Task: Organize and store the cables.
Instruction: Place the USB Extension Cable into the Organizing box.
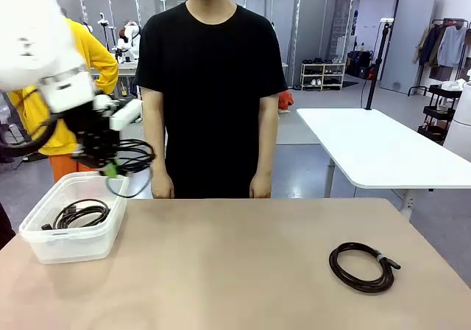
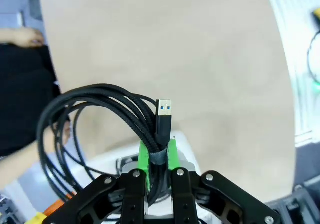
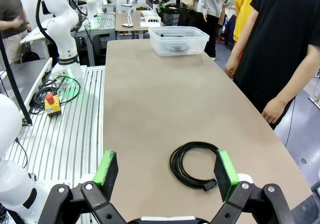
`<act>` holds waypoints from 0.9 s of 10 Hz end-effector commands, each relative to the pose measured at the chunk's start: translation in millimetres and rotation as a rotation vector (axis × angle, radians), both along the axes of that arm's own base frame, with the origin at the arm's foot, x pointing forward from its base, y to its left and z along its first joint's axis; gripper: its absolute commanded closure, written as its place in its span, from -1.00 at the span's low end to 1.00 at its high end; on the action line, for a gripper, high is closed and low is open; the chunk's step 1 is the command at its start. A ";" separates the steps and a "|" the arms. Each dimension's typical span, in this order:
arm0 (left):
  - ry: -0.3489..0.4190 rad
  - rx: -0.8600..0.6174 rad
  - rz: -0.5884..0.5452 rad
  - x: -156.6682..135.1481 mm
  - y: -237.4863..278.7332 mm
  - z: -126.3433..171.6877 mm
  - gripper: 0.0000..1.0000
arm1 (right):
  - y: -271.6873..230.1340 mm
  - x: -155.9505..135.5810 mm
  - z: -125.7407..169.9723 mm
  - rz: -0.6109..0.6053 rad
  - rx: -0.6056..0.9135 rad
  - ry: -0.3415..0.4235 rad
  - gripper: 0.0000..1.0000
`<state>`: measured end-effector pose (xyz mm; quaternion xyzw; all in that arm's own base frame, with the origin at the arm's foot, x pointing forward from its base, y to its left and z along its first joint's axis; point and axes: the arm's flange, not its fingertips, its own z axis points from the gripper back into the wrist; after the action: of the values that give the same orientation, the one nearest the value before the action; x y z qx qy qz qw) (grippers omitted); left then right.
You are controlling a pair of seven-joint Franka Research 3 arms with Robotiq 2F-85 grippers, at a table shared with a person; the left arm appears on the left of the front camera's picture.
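No readable text, no legible labels, brands, numbers

Beige table (image 1: pixel 221 271) with 1 clear bin (image 1: pixel 68 246) and 1 coiled cable (image 1: pixel 335 265)

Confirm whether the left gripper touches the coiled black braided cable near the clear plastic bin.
Touching. Left wrist view: the left gripper clamps the cable between its green pads.

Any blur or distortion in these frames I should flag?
Front view: the left arm is motion-blurred, the coil on the table sharp. Left wrist view: the held cable crisp, table behind soft. Right wrist view: sharp, table edges bowed by the lens.
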<state>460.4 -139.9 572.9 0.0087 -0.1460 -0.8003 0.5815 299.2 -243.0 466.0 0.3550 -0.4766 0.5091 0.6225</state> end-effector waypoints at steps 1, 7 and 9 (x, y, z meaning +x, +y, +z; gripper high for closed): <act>-0.032 -0.042 0.023 -13.9 29.0 -8.7 0.86 | 0.4 -0.6 1.3 0.000 0.003 -0.006 -0.97; -0.004 -0.024 0.038 -13.4 47.9 -4.5 0.67 | 0.4 -0.6 1.3 0.000 0.003 -0.006 -0.97; -0.092 0.044 -0.084 2.7 59.8 -3.7 0.67 | 0.4 -0.6 1.3 0.000 0.003 -0.006 -0.97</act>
<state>450.4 -90.0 568.9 0.0239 -0.1505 -0.8111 0.5647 299.3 -243.0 466.0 0.3551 -0.4766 0.5091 0.6226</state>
